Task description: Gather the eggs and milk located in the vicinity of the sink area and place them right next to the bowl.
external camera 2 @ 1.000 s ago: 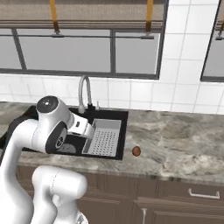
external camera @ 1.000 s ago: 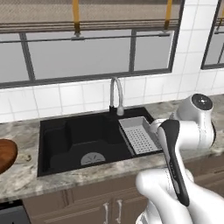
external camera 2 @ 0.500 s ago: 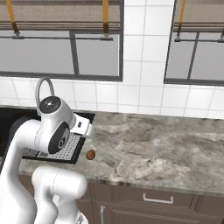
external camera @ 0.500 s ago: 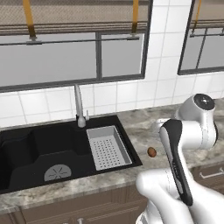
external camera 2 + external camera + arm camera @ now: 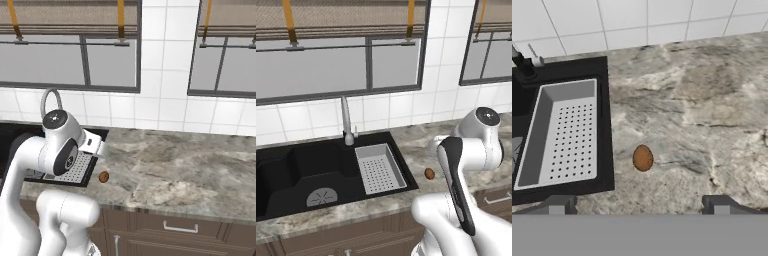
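Approach step, by my judgement: the egg (image 5: 643,157) lies on the counter (image 5: 712,125) just right of the sink (image 5: 604,150); the claw (image 5: 639,204), spread, must descend over it

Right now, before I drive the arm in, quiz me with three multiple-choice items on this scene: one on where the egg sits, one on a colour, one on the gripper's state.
1. Where is the egg?
A. in the grey tray
B. on the counter beside the sink
C. in the gripper

2. What colour is the sink?
A. black
B. white
C. steel

3. How does the gripper stand?
A. shut on the egg
B. shut, empty
C. open, above the counter

Key: 1 B, the egg lies on the stone counter just off the sink's edge; 2 A, both basins are black, with a grey perforated tray inside; 3 C, the hand view shows the fingertips wide apart, with nothing between them.
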